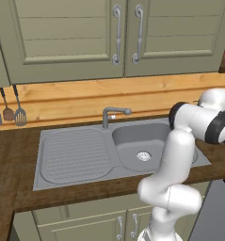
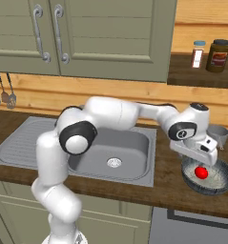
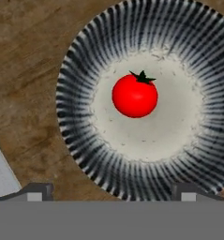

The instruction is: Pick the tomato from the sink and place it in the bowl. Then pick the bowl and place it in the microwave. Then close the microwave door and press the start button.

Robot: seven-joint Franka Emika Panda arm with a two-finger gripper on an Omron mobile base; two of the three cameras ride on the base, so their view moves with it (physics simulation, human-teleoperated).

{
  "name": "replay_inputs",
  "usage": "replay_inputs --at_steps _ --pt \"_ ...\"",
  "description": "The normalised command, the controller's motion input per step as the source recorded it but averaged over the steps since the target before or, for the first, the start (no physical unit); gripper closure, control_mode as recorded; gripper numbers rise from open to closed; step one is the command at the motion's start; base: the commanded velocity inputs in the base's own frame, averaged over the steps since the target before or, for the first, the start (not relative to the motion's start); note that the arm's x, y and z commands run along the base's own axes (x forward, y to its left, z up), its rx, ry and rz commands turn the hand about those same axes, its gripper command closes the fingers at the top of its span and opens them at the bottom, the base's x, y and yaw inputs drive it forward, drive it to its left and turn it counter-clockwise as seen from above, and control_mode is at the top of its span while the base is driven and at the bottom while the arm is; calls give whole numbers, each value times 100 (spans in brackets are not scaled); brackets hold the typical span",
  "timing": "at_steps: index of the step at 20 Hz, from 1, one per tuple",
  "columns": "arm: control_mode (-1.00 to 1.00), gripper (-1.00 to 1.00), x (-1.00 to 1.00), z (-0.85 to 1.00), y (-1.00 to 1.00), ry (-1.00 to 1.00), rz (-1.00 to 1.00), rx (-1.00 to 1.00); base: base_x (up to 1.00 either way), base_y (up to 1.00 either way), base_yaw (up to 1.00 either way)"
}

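Observation:
The red tomato (image 3: 134, 96) with its dark green stem lies in the pale middle of the dark ribbed bowl (image 3: 80, 117). That bowl (image 2: 222, 183) stands on the wooden counter right of the sink (image 2: 134, 164), with the tomato (image 2: 200, 172) inside it. My gripper (image 2: 202, 157) hovers just above the bowl, open, nothing between its fingertips (image 3: 38, 191). The sink basin (image 1: 132, 141) holds nothing but its drain. The microwave and its door are out of view.
A grey cup (image 2: 220, 135) stands just behind the bowl. Two jars (image 2: 217, 55) sit on a shelf above. The faucet (image 1: 115, 113) rises behind the basin, and utensils (image 1: 8, 112) hang at the far left. Cabinet doors (image 1: 71, 37) hang overhead.

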Motion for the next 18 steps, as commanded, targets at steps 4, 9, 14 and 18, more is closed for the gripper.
replay_inputs --at_steps 4,9,14,18 --pt "-100 -100 0 0 30 11 17 -5 0 0 0" --pt "-100 -100 24 -2 20 16 12 0 0 0 0" --pt "-100 -100 54 -5 2 12 11 0 0 0 0" --pt "-100 -100 28 -6 -22 3 9 4 0 0 0"
